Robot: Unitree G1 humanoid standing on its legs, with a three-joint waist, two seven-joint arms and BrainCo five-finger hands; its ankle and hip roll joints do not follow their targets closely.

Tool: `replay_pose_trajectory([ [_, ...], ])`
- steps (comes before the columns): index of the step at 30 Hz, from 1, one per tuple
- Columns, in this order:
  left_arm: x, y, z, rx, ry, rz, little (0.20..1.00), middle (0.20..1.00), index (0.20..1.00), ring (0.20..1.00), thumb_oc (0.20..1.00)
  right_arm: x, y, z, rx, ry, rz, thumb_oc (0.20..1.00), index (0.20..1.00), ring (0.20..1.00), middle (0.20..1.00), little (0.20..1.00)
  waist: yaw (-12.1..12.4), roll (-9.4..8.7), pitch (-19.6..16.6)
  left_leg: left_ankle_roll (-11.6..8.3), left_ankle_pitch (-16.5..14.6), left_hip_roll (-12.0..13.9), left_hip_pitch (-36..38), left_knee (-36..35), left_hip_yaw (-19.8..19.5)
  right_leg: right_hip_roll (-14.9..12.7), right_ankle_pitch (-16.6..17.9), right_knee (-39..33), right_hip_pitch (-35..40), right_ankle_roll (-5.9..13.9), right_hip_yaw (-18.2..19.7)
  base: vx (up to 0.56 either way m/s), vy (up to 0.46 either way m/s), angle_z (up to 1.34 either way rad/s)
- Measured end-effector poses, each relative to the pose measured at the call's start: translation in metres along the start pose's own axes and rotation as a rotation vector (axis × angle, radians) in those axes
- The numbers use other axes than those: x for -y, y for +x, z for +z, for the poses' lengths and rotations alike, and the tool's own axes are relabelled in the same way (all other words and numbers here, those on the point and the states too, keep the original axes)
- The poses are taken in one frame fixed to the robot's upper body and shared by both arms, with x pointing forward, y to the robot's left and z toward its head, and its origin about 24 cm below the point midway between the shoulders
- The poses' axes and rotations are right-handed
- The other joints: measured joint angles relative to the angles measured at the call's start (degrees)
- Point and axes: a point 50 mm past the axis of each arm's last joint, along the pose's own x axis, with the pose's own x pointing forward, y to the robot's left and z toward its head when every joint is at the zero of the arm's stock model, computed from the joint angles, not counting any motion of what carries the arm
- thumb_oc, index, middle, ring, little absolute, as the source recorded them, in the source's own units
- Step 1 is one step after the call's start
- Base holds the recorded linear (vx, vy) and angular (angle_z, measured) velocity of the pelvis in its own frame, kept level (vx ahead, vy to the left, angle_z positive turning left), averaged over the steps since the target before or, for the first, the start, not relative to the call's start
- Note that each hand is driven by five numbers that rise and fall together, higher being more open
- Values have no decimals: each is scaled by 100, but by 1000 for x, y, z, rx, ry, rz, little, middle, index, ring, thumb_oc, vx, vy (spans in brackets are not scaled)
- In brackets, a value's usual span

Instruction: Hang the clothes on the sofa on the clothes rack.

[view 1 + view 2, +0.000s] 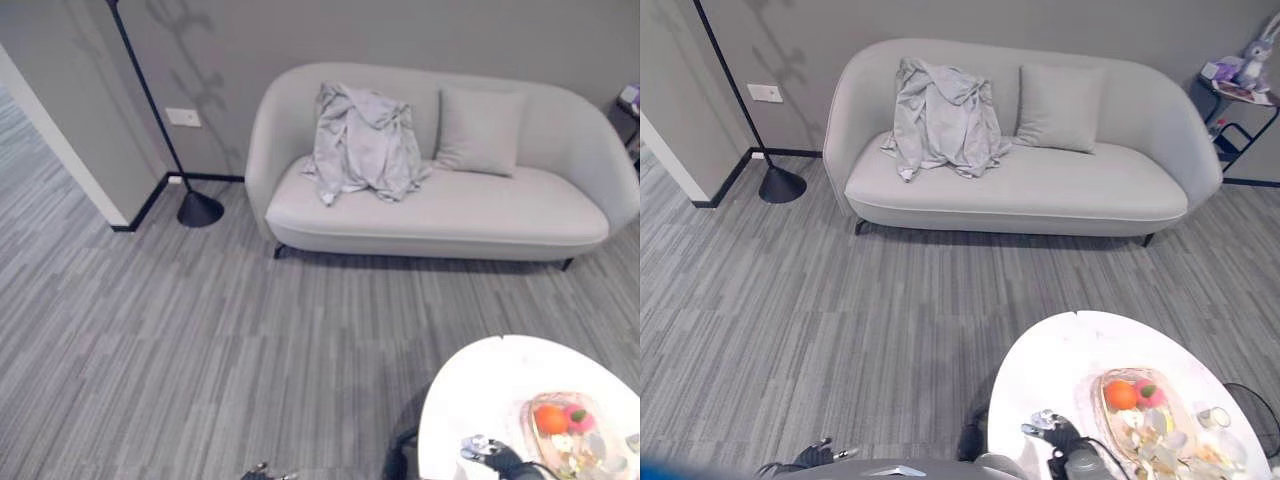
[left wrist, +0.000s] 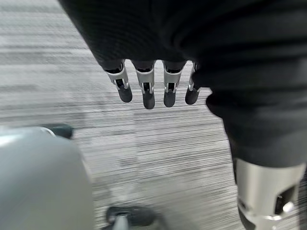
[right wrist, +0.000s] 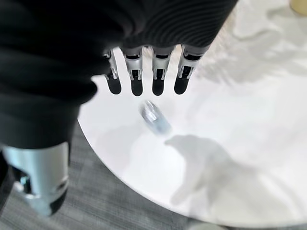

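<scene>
Clothes (image 1: 940,118): 1 light grey garment, crumpled, draped over the sofa (image 1: 1060,190) backrest and onto the seat, at the sofa's left end. Grey cushion (image 1: 1060,107) just beside it, leaning on the backrest. Nothing of mine touches either.

My left hand (image 2: 148,88): hangs over the grey striped floor (image 1: 820,300), fingers straight and relaxed, holding nothing. Low in the right eye view it peeks in at the bottom edge.

My right hand (image 3: 144,79): fingers straight, holding nothing, above the white round desk (image 1: 1070,350). Small blurred shiny thing (image 3: 154,117) lies on the desk just past my fingertips; can't tell what it is.

The desk also carries a tray (image 1: 1115,420) with an orange fruit (image 1: 1121,394) and other small items.

Black floor lamp (image 1: 780,185): base left of the sofa, near the wall. Side table with a plush toy (image 1: 1252,58) right of the sofa.
</scene>
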Motion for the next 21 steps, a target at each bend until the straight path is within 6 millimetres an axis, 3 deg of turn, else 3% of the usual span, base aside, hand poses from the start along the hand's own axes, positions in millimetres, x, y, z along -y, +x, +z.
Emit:
replay_pose_trajectory([
  [1, -14, 1, 9, 31, 45, 25, 1000, 1000, 1000, 1000, 1000, -12, 1, 5, 13, 28, 25, 1000, 1000, 1000, 1000, 1000, 196, -305, 27, 283, -132, -357, -202, -1400, 25, -316, -111, 1, 44, -378, 380, 213, 122, 100],
  [2, -19, 2, 14, 42, 53, 39, 1000, 1000, 1000, 1000, 1000, -15, 2, 12, 30, 37, 31, 1000, 1000, 1000, 1000, 1000, 317, -563, 72, 613, -47, -802, -506, -1818, 4, -675, -231, -1, -29, -384, 519, 192, 159, 73],
  [3, -18, 3, 23, 68, 45, 38, 1000, 1000, 1000, 1000, 1000, -13, 3, 17, 38, 45, 24, 1000, 1000, 1000, 1000, 1000, 379, -633, 137, 837, 209, -1083, -691, -2238, -92, -824, -77, 4, -143, -172, 520, 80, 80, -9],
  [4, -11, 2, 17, 59, 34, 27, 1000, 1000, 1000, 1000, 1000, 2, 7, 40, 107, 51, -8, 1000, 1000, 1000, 1000, 1000, 558, 85, 330, 944, 949, -802, -1009, -2281, -93, -521, 302, 118, -173, 907, 497, 121, 136, -84],
  [5, -15, -3, -8, -15, 43, 39, 1000, 1000, 1000, 1000, 1000, -14, 6, 47, 126, 62, 22, 1000, 1000, 1000, 1000, 1000, 705, 251, 314, 1071, 1100, -761, -826, -2244, 207, -609, 17, 232, -144, 1740, 337, 122, 134, -101],
  [6, -21, -6, -21, -62, 49, 54, 1000, 1000, 1000, 1000, 1000, -31, 4, 42, 118, 34, 80, 1000, 1000, 1000, 1000, 1000, 664, 299, 321, 1064, 963, -844, -717, -2227, 240, -618, -166, 337, -78, 2023, 218, 217, 177, -61],
  [7, -23, -6, -21, -69, 51, 59, 1000, 1000, 1000, 1000, 1000, -41, 2, 35, 96, 41, 100, 1000, 1000, 1000, 1000, 1000, 570, 310, 340, 1040, 874, -1022, -661, -2231, 243, -611, -248, 469, -116, 2139, 261, 248, 170, -18],
  [9, -21, -7, -24, -76, 50, 51, 1000, 1000, 1000, 1000, 1000, -49, -3, 7, 27, 54, 117, 1000, 1000, 1000, 1000, 1000, 537, 310, 349, 1039, 688, -1339, -304, -2234, 383, -497, -243, 351, 62, 2133, 260, 192, 146, -21],
  [10, -21, -7, -24, -69, 49, 49, 1000, 1000, 1000, 1000, 1000, -46, -6, -11, -28, 68, 102, 1000, 1000, 1000, 1000, 1000, 373, 214, 223, 1245, 513, -1639, -55, -2237, 418, -449, -83, 157, 176, 1987, 257, 158, 158, -12],
  [12, -20, -10, -34, -93, 49, 42, 1000, 1000, 1000, 1000, 1000, -51, -12, -29, -76, 68, 112, 1000, 1000, 1000, 1000, 1000, 345, 131, 87, 1377, 466, -1659, 60, -2234, 529, -447, 327, 62, 228, 1881, 325, 143, 136, -22],
  [16, -2, -11, -40, -109, 58, -11, 1000, 1000, 1000, 1000, 1000, -44, -12, -34, -88, 57, 98, 1000, 1000, 1000, 1000, 1000, 300, 266, 35, 1374, 464, -1480, 126, -2233, 657, -243, 342, 10, 303, 1785, 408, 53, 34, -18],
  [21, -3, -11, -40, -108, 60, -11, 1000, 1000, 1000, 1000, 1000, -45, -12, -31, -80, 45, 103, 1000, 1000, 1000, 1000, 1000, 297, 247, 34, 1323, 429, -1359, 185, -2267, 674, -118, 272, -17, 375, 1640, 447, 13, 7, -5],
])
